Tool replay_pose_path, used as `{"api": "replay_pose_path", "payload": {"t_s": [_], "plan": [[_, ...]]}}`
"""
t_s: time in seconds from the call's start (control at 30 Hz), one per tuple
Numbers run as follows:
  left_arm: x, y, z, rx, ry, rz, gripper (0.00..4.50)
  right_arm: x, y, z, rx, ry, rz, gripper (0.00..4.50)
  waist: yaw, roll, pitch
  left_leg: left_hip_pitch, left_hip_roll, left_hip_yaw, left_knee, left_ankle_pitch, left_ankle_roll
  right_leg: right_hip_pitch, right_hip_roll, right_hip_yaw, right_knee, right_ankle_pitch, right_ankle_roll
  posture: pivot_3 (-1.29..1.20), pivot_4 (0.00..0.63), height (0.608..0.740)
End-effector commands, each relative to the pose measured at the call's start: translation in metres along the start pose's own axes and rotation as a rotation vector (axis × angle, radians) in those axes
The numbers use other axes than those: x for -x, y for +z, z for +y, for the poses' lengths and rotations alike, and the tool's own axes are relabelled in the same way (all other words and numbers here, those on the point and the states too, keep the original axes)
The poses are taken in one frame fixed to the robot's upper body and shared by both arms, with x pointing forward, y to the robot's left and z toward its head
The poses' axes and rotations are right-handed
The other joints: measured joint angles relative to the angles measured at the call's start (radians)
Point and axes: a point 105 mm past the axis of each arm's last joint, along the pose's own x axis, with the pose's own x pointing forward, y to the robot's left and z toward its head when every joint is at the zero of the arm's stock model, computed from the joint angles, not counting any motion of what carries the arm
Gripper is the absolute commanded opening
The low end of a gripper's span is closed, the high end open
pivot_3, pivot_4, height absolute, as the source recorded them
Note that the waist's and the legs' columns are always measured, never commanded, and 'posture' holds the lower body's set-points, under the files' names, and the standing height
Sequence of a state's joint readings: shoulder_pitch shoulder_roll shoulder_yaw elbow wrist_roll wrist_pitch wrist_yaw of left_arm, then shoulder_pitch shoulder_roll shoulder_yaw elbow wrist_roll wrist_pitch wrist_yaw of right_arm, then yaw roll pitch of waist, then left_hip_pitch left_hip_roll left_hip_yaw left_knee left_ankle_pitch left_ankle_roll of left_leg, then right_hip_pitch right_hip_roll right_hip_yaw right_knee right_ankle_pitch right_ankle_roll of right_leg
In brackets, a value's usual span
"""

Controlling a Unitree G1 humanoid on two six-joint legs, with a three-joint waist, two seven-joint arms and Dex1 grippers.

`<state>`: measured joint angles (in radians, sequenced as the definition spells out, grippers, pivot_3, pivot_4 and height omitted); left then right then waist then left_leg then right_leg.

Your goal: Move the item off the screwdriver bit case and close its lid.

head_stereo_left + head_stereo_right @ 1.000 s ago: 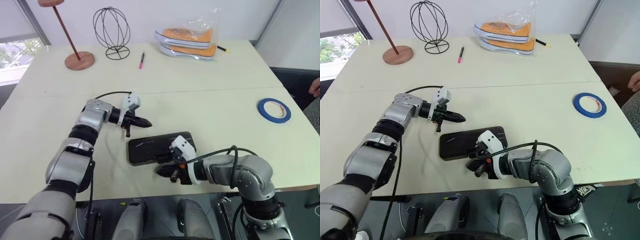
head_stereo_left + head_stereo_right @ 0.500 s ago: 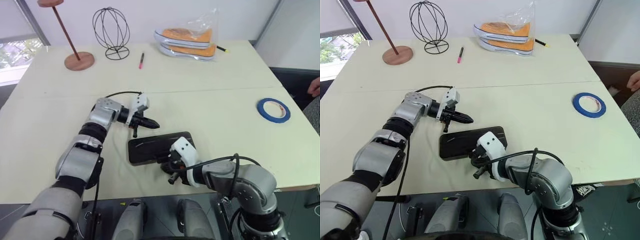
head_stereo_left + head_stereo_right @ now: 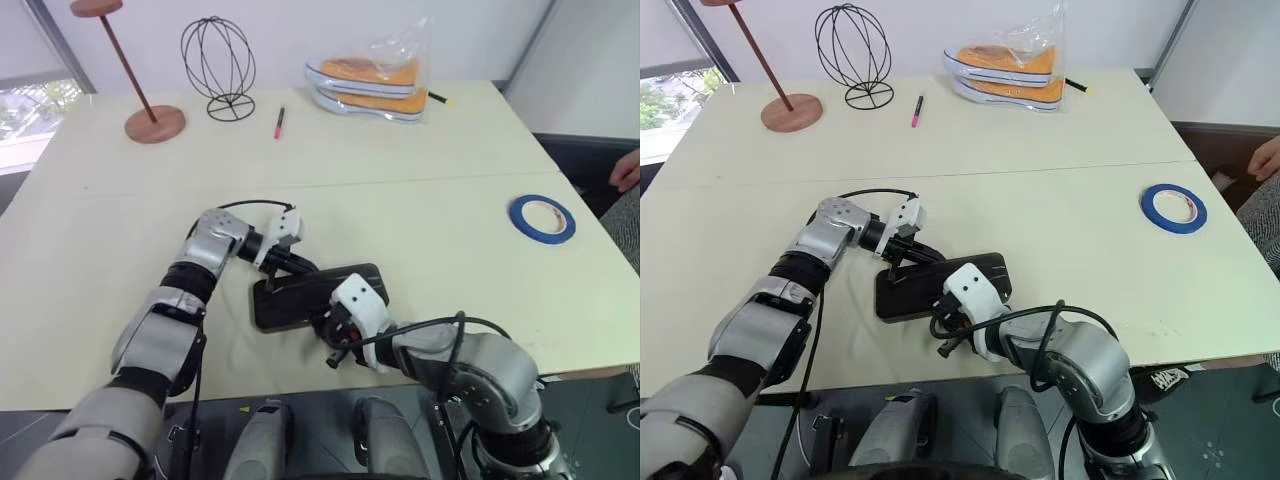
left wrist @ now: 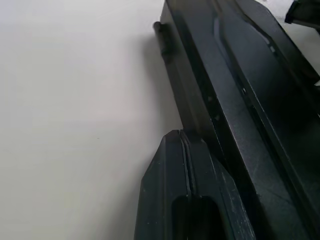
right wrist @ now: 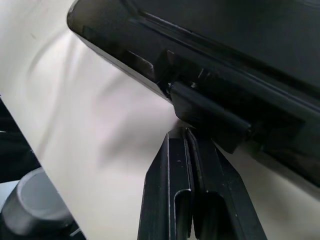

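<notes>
The blue tape roll (image 3: 542, 218) is already off the screwdriver bit case (image 3: 318, 294). It lies flat on the worktop (image 3: 420, 170), well apart from the case, out toward the robot's right side. So the first part of the job looks done. The case sits near the front edge of the worktop, and its lid (image 3: 940, 280) looks folded down flat over it, dark and shiny on top. What seems to be left is pressing the lid tight and snapping the small latch tab (image 5: 210, 116) on the case's near edge, and I cannot tell if that latch has clicked yet. The left claw (image 3: 305, 267) is at the far left edge of the case, and its fingers look pressed together with nothing held between them; the tip is just beside the case's edge. The right claw (image 5: 189, 145) is at the near edge of the case, right by the latch tab. Its two fingers are squeezed all the way together, and it holds nothing. It looks like both claws are pushing on the case from two sides to finish closing it. No brand name, label or writing can be read on the case, on the tape roll, or on the bagged orange shoes (image 3: 372, 78) far behind the case.
</notes>
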<state>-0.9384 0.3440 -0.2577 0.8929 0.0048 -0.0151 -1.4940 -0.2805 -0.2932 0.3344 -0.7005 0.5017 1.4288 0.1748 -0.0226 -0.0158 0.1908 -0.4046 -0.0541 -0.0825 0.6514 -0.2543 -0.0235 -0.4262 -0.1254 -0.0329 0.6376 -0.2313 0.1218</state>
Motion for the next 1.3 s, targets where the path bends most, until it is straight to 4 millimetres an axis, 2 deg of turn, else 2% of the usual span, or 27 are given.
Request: {"api": "replay_pose_path", "payload": {"t_s": [0.03, 0.23, 0.43, 0.63, 0.8, 0.93, 1.13, 1.3], "plan": [[-0.018, -0.002, -0.017, -0.055, -0.107, 0.019, 0.00, -0.005, 0.014, -0.026, 0.071, -0.169, -0.068, 0.08, 0.000, 0.000, -0.001, 0.001, 0.000, 0.000, 0.000, 0.000, 0.000, 0.001, 0.000, 0.000, 0.000, 0.000, 0.000, 0.00, 0.150, 0.740], [-0.025, -0.013, -0.035, -0.067, -0.189, 0.052, 0.00, -0.011, 0.024, -0.033, 0.123, -0.220, -0.124, 0.08, 0.000, -0.001, -0.004, 0.017, 0.008, -0.001, -0.004, 0.000, 0.001, 0.017, 0.006, 0.000, -0.005, 0.000, -0.001, 0.00, 0.150, 0.740], [-0.030, -0.030, -0.055, -0.058, -0.257, 0.091, 0.00, -0.011, 0.039, -0.038, 0.170, -0.243, -0.164, 0.08, -0.019, 0.000, -0.009, 0.018, 0.014, -0.001, -0.005, -0.001, 0.001, 0.017, 0.013, 0.000, -0.006, 0.001, -0.006, 0.00, 0.150, 0.740], [-0.033, -0.044, -0.067, -0.056, -0.289, 0.130, 0.00, -0.010, 0.043, -0.036, 0.185, -0.239, -0.173, 0.08, -0.022, 0.000, -0.018, 0.020, 0.015, -0.001, -0.005, -0.004, 0.007, 0.017, 0.014, 0.000, -0.006, -0.001, -0.009, 0.00, 0.150, 0.740], [-0.035, -0.061, -0.079, -0.062, -0.321, 0.178, 0.00, -0.008, 0.046, -0.036, 0.204, -0.242, -0.183, 0.08, -0.022, 0.000, -0.022, 0.021, 0.016, -0.001, -0.005, -0.006, 0.011, 0.017, 0.016, 0.001, -0.006, -0.001, -0.010, 0.00, 0.150, 0.740], [-0.042, -0.084, -0.091, -0.083, -0.352, 0.229, 0.00, -0.006, 0.050, -0.034, 0.229, -0.245, -0.196, 0.08, -0.021, 0.003, -0.028, 0.024, 0.017, -0.001, -0.006, -0.008, 0.014, 0.021, 0.017, 0.001, -0.007, -0.003, -0.012, 0.00, 0.150, 0.740], [-0.046, -0.096, -0.099, -0.139, -0.378, 0.255, 0.00, -0.005, 0.056, -0.034, 0.245, -0.247, -0.211, 0.08, -0.022, 0.009, -0.034, 0.031, 0.017, 0.000, -0.007, -0.013, 0.021, 0.026, 0.017, 0.001, -0.007, -0.006, -0.013, 0.00, 0.150, 0.740], [-0.046, -0.097, -0.089, -0.172, -0.326, 0.265, 0.00, -0.005, 0.056, -0.035, 0.252, -0.244, -0.203, 0.08, -0.021, 0.022, -0.042, 0.032, 0.017, 0.000, -0.008, -0.013, 0.021, 0.027, 0.017, 0.001, -0.007, -0.007, -0.012, 0.00, 0.150, 0.740]]}}
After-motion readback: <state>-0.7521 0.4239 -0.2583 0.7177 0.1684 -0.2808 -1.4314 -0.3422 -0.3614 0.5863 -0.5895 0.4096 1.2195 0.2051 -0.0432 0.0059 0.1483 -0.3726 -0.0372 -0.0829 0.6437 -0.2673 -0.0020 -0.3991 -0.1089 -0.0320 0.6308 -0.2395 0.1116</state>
